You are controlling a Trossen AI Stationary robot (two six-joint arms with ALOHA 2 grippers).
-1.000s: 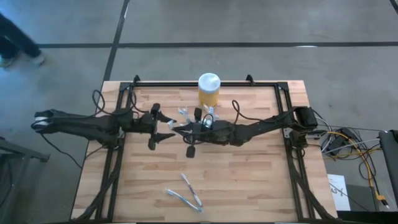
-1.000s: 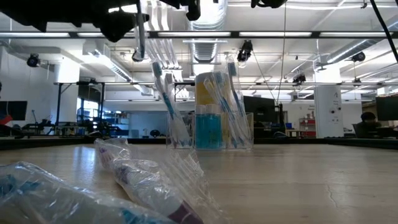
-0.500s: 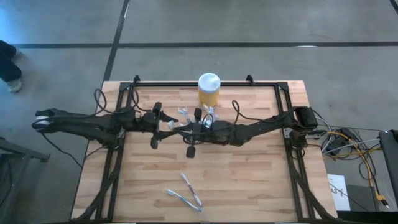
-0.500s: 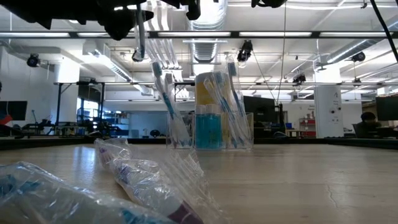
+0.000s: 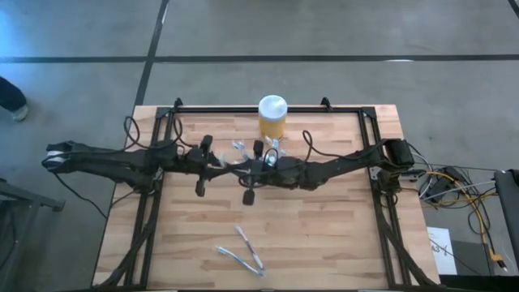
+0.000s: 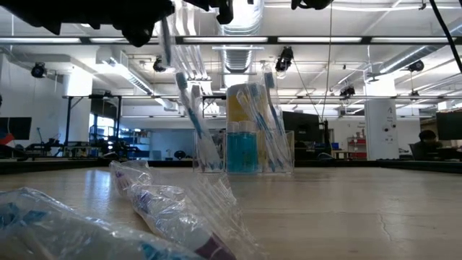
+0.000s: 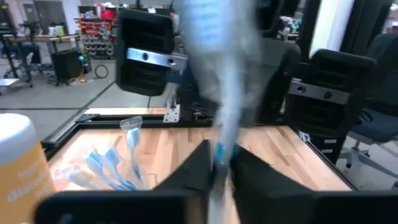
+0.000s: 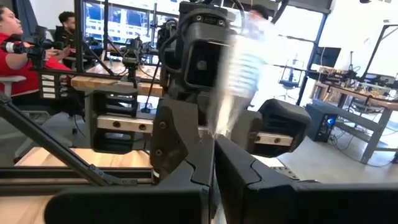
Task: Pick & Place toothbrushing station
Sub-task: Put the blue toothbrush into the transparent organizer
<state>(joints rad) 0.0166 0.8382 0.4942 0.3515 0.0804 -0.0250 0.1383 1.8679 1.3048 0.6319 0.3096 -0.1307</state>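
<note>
**Two grippers meet over mid-table, a wrapped brush between them**

Two arms reach in from opposite sides and come together near the table's (image 5: 324, 243) centre, just in front of the holder (image 6: 245, 152). In the left wrist view, the left gripper (image 7: 219, 163) has its fingers pressed onto a slim blue-and-white toothbrush (image 7: 214, 74) that stands up from between them, smeared by motion. In the right wrist view, the right gripper (image 8: 213, 155) has its fingers drawn nearly together at the foot of a pale, blurred wrapper (image 8: 239, 68); it seems to pinch this, though the blur leaves the contact uncertain. From above, the left gripper (image 5: 207, 162) and right gripper (image 5: 247, 172) sit close, with a pale strip between them.

The clear holder stands upright toward the far edge, several brushes (image 6: 193, 115) leaning in it, heads up. The yellow jar (image 5: 272, 116) with its white lid stands just behind it. From above, the holder (image 5: 253, 151) shows beside the jar, partly covered by the right arm.

Two more brushes in wrappers (image 5: 241, 251) lie loose on the near part of the table, well apart from the holder. In the low view these wrapped brushes (image 6: 159, 206) fill the foreground.

People sit at desks in the room beyond.
</note>
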